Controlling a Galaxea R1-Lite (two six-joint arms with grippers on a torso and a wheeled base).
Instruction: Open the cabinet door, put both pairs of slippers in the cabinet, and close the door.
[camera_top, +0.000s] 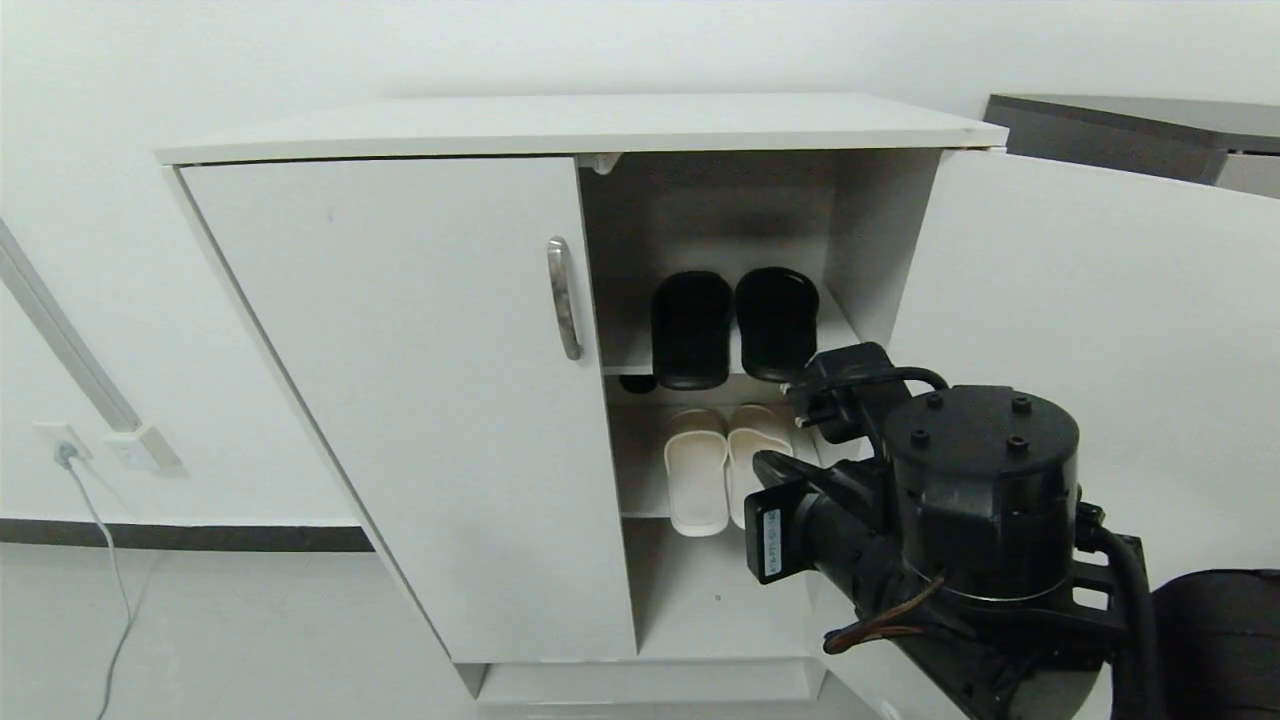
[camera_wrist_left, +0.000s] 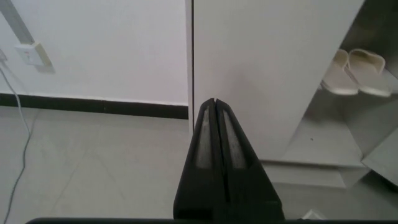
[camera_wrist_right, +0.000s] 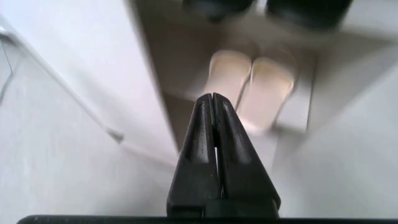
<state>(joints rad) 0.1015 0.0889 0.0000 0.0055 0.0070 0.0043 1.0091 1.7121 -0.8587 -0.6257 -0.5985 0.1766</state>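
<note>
Cabinet: a white, matte, flat-panelled cabinet (camera_top: 580, 125) with a thin overhanging top stands against a pale wall.
Left door: the smooth white left door (camera_top: 400, 400) sits shut; it carries a curved brushed-metal bar handle (camera_top: 563, 298) at its inner edge.
Right door: the white right door (camera_top: 1080, 330) is swung wide open, baring three shelved compartments.
Black pair: the glossy black rounded slide slippers (camera_top: 690, 330) lie side by side on the upper shelf, toes inward.
Cream pair: the cream, soft-looking slide slippers (camera_top: 697, 470) lie side by side and touching on the middle shelf, directly below the black pair.
Right arm: the black, cylinder-jointed right arm (camera_top: 980, 490) hangs in front of the open compartment, just beside the open door.
Right gripper: the right gripper (camera_wrist_right: 213, 96) points forward toward the cream pair (camera_wrist_right: 252, 87); its two flat black fingers are pressed together, holding nothing.
Left gripper: the left gripper (camera_wrist_left: 214, 102) faces the cabinet's outer side edge, its fingers closed tight on nothing.
Left wrist view: adds the tiled floor, a dark skirting strip (camera_wrist_left: 93, 106) and the cream pair (camera_wrist_left: 357, 71) seen side-on.
Head view: adds a white wall socket (camera_top: 62, 440) with a trailing grey cable.
</note>
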